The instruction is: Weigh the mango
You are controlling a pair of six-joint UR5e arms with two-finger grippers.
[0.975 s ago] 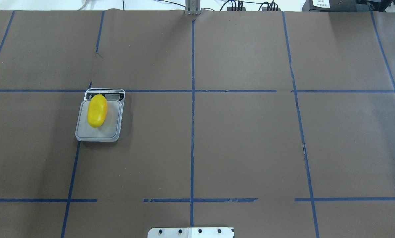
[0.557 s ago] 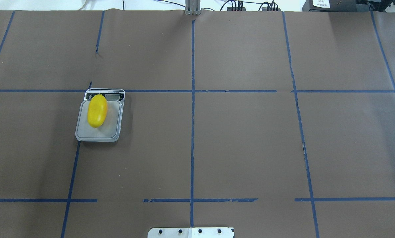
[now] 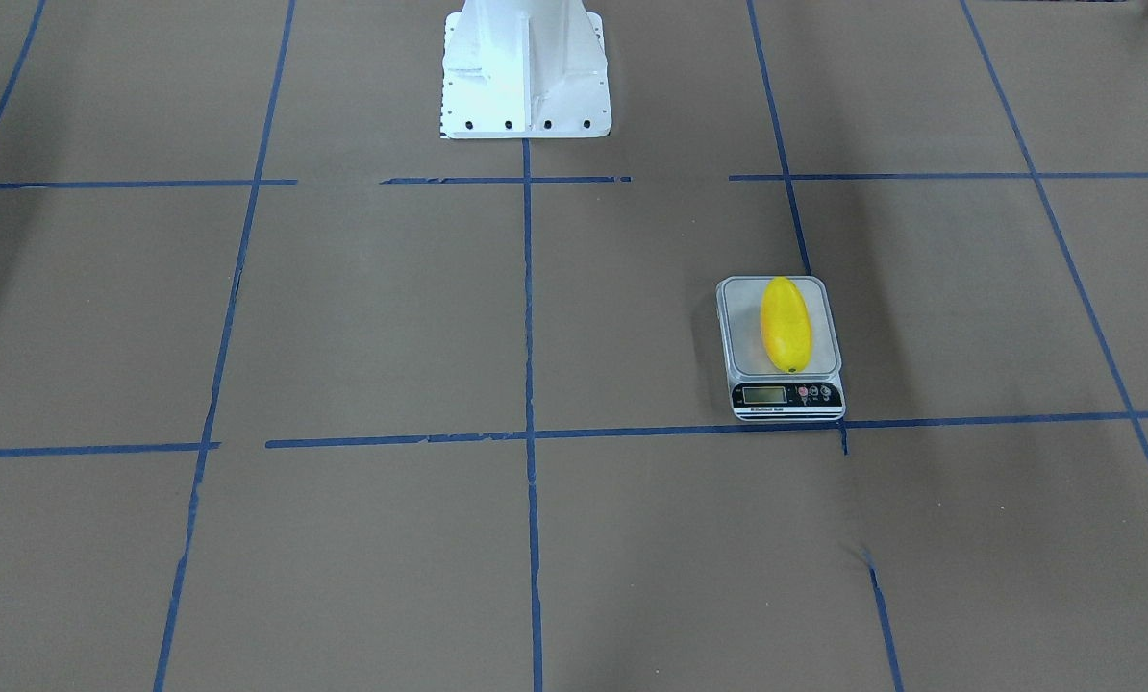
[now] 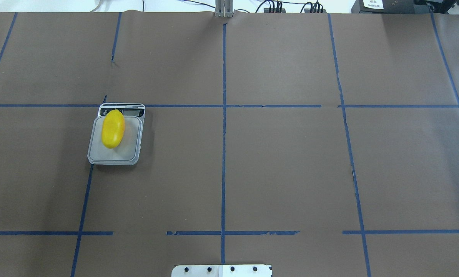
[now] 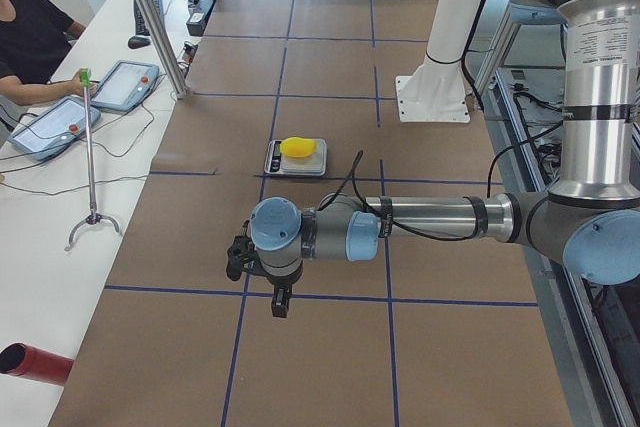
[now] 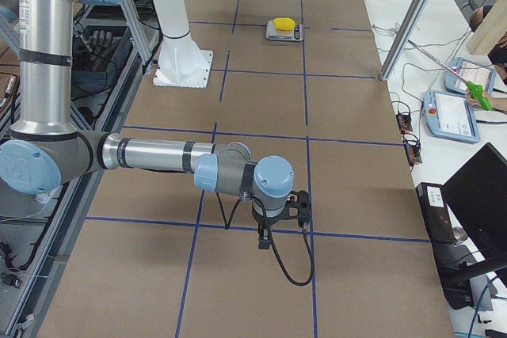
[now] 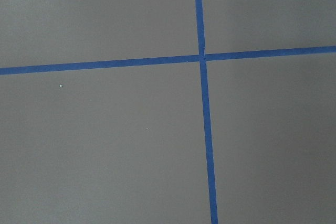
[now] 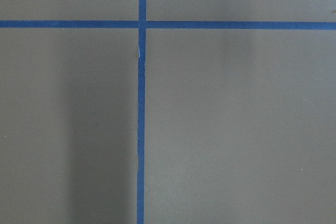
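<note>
Brown table (image 4: 291, 173) holds smooth yellow oval mango (image 4: 113, 129) on scale (image 4: 131, 154); left fingers (image 5: 280, 303), right fingers (image 6: 264, 241): cannot tell

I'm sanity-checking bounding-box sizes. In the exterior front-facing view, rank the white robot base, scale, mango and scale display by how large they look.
1. white robot base, even cropped by the top edge
2. scale
3. mango
4. display, clearly the smallest

Nothing reads clearly — the scale display (image 3: 764, 394) is too small.
</note>
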